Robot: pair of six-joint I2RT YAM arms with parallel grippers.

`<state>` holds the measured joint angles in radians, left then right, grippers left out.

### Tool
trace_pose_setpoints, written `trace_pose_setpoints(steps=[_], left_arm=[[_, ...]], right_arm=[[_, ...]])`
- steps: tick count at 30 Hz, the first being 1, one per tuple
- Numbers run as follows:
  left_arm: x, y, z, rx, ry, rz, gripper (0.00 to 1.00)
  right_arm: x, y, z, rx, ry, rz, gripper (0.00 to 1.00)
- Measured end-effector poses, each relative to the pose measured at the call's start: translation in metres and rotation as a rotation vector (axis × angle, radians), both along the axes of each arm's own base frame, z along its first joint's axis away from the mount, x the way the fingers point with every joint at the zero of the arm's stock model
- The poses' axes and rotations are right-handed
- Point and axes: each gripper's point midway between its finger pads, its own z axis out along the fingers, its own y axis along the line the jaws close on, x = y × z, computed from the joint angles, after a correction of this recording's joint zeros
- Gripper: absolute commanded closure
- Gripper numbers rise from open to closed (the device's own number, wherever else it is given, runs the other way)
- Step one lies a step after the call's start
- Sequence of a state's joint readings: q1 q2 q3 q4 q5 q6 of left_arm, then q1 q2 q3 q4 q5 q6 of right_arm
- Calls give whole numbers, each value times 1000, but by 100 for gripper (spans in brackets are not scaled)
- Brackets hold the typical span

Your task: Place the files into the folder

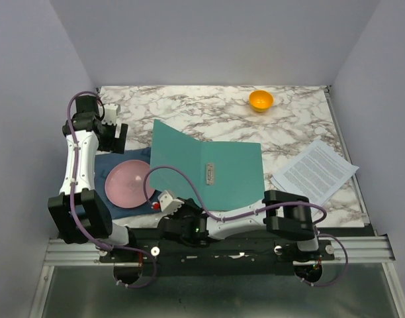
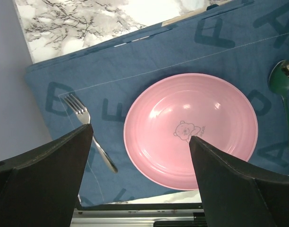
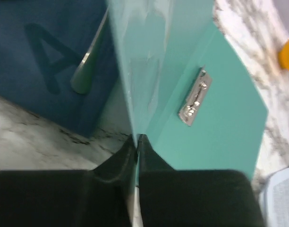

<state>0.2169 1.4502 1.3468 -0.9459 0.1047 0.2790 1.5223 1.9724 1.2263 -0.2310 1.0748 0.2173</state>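
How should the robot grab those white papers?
Probably by the near edge of the files, coming in low from the robot's side. They lie flat on the table and are thin, so only an edge gives a claw something to pinch.

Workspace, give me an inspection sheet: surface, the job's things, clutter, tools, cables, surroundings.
Surface: white marble-pattern table.
Job's things: teal folder open, left cover raised, metal clip on the spine; files on the table to its right, apart from it, not yet inside.
Clutter: orange bowl near the far edge; pink plate, fork and green spoon on a blue placemat left of the folder.
Grippers: left tool open above the plate, holding nothing; right tool pinched on the folder's raised cover.
Cables: purple cable arcs over the folder's near left part.
Surroundings: plain pale walls on three sides; metal rail at the near edge.
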Motion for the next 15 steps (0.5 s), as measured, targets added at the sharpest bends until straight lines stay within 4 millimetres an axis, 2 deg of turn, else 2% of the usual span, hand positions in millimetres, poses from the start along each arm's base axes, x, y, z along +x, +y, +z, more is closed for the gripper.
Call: trace_pose_setpoints(steps=[1,4,10,15], left_arm=[[-1,0,2,4,-5,1,1],[-3,1,6,15,-15,2,1],[-4,3,9,23,-23,6,1],[-3,3,10,21,-27,10,1]], right_arm=[[-1,6,-1,-4,11,17,54],[-5,19,-3,-7,48,64,37],[-20,21,-4,24,151,110,30],[-34,5,14,110,248,117,23]])
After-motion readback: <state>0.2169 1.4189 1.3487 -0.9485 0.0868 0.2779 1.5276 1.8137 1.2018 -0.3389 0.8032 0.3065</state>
